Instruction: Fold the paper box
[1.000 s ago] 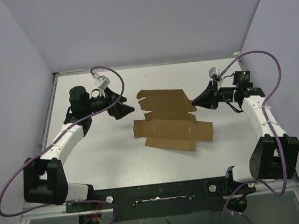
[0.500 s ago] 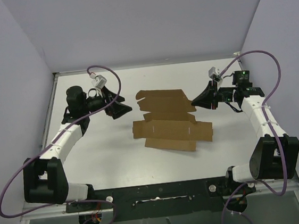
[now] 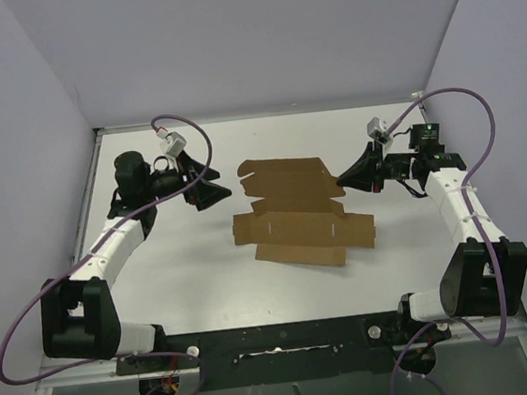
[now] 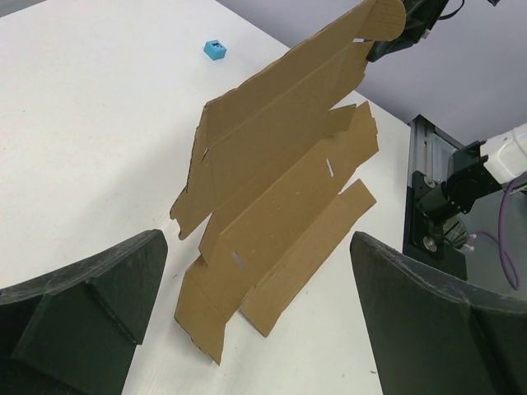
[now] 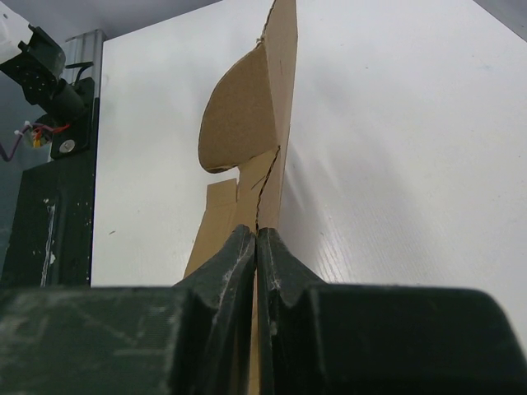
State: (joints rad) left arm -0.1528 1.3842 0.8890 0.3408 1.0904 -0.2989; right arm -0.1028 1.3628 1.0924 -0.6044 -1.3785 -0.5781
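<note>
The white desk [image 3: 176, 263] carries the flat brown die-cut cardboard paper box [image 3: 294, 222] at its middle, far panel tilted up. The black right hand [image 5: 257, 236] is pinched tight on that panel's end flap. The black left hand [image 3: 214, 194] gapes wide and empty, just beside the sheet. The card looks light, stiff across its panels and weak at its creases, so an edge grip should suit it best. A tiny blue cube [image 4: 214, 49] sits beyond.

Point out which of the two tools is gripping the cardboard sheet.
The right tool, jaws pinched shut on a raised edge of the paper box. The left tool hangs open, short of the cardboard, touching nothing.
</note>
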